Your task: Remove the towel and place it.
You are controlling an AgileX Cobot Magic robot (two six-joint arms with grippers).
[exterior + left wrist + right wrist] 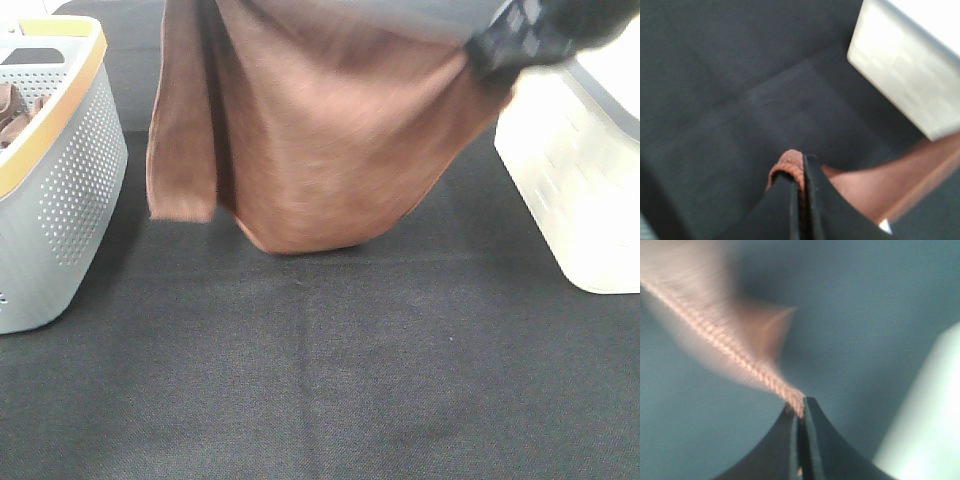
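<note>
Pressed flat together, the black fingers (782,210) of the left gripper (803,162) pinch a stitched edge of the square reddish-brown microfibre towel (320,130), with a small fold of cloth bulging over their tips. Across the cloth, the right gripper (801,407) is likewise clamped on the towel's braided hem, which trails away blurred in the right wrist view. Held up between the two arms, the towel hangs spread in a sagging curve just beside the grey perforated plastic basket with an orange rim (70,190), and one side is doubled over into a narrow flap nearest that basket. Whether its lowest fold touches the black fabric table cover (350,380) cannot be told. The white slotted plastic basket (585,180) stands well apart from the grey basket, beyond the towel. Bunched brown cloth (8,110) lies inside the grey basket.
</note>
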